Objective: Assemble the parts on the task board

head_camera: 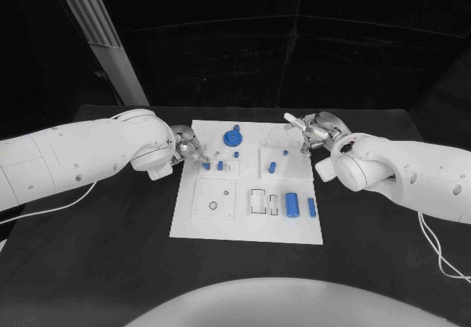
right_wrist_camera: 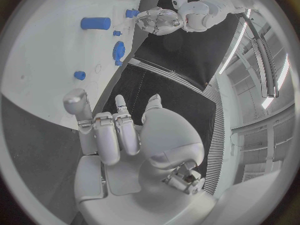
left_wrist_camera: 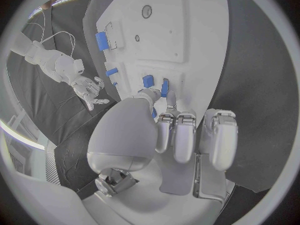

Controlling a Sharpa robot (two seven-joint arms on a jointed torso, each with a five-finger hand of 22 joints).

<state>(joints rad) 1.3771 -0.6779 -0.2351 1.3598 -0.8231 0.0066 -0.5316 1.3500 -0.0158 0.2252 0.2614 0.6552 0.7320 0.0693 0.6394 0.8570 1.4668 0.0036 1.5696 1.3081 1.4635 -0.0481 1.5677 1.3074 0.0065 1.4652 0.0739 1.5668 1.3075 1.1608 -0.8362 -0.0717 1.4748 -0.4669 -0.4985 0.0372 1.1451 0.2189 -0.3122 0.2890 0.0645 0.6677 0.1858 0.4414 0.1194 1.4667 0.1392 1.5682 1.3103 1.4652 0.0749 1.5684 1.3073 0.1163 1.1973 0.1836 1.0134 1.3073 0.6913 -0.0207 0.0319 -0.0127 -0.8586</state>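
The small blue part (head_camera: 206,165) sits near the 9 o'clock side of the white task board (head_camera: 246,228), and the left hand (head_camera: 188,151) is right on top of it. In the left wrist view the fingers (left_wrist_camera: 170,101) reach down to two little blue parts (left_wrist_camera: 148,80) on the board. I cannot tell if they pinch one yet or just touch it.

I think the job now is to pick up this little part. The hand should close slowly and lift straight up, so the part beside it does not get bumped.

The blue gear (head_camera: 231,138) stands at 12 o'clock. The blue cylinder (head_camera: 290,201) lies toward 4 o'clock.

The right hand (head_camera: 314,131) waits at 2 o'clock with fingers spread, holding nothing.
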